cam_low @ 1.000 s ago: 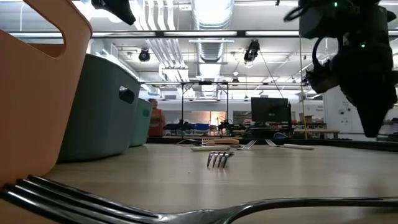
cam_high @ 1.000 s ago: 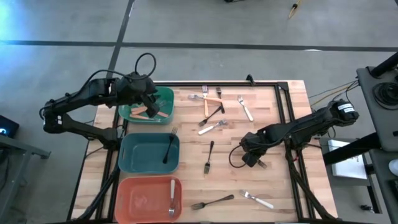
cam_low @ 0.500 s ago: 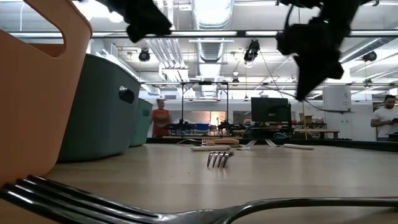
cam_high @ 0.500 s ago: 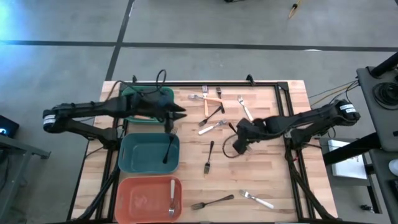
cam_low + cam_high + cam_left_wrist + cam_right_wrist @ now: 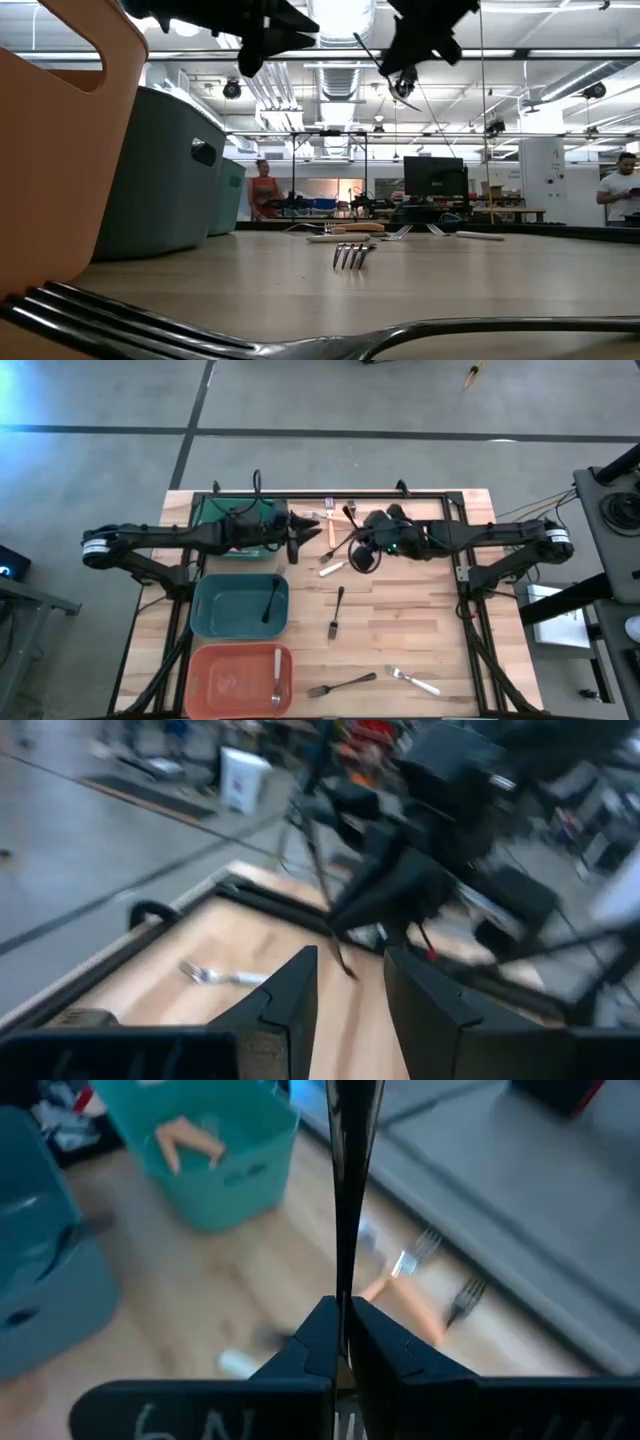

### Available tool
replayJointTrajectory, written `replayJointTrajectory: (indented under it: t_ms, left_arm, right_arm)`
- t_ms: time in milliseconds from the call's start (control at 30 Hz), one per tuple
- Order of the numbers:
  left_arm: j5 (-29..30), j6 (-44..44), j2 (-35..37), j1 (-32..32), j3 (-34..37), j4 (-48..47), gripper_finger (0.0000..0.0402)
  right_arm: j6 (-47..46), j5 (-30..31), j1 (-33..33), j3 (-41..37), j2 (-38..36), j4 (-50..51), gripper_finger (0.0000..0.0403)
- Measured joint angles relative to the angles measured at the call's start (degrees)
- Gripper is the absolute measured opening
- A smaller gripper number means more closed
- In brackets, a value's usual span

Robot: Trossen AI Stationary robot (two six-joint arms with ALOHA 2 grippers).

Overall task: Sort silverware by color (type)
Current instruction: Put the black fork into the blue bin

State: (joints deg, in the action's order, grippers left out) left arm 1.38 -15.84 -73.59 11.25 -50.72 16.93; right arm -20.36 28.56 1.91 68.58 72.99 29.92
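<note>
1. The counter (image 5: 420, 650) is bordered by a black frame. Three bins line its left edge: the green bin (image 5: 222, 512) at the far end, the teal bin (image 5: 240, 605) in the middle, and the salmon bin (image 5: 238, 678) at the near end.
2. Open wood lies right of the teal bin around 1 black fork (image 5: 336, 612). 2 more forks lie near the front edge.
3. The right claw (image 5: 352, 518) is pressed tight on a thin black fork (image 5: 347, 1190), held above the counter over the far cluster of forks (image 5: 335, 520).
4. The left claw (image 5: 305, 532) hovers just beside the green bin, fingers (image 5: 290, 1005) partly apart with nothing between them, pointing at the right claw.
5. The teal bin holds 1 black fork; the salmon bin holds 1 white-handled fork (image 5: 277, 675).
</note>
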Motion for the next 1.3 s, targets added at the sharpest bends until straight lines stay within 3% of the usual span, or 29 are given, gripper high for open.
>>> replayJointTrajectory:
  t_ms: [200, 367, 733, 1167, 1300]
  left_arm:
    - [7.01, -2.01, -3.45, 0.00, 0.00, 10.02, 0.0100]
    - [12.27, -2.34, -6.00, 0.00, -0.28, 13.95, 0.0100]
    - [13.85, -1.70, -12.50, -0.02, -4.83, 17.13, 0.0100]
    - [16.10, 1.19, -12.85, 0.00, -7.40, 17.99, 0.0099]
    - [16.10, 3.28, -12.81, 0.00, -7.80, 18.06, 0.0075]
  right_arm:
    - [11.15, 6.09, 0.96, 2.39, 2.46, -7.49, 0.0009]
    - [15.70, 6.62, 1.72, 4.64, 4.53, -9.31, 0.0009]
    - [20.30, 7.48, 2.03, 7.25, 7.82, -9.64, 0.0009]
    - [21.57, 7.56, 2.12, 7.27, 7.82, -10.36, 0.0009]
    - [22.01, 7.56, 2.15, 7.27, 7.82, -11.52, 0.0009]
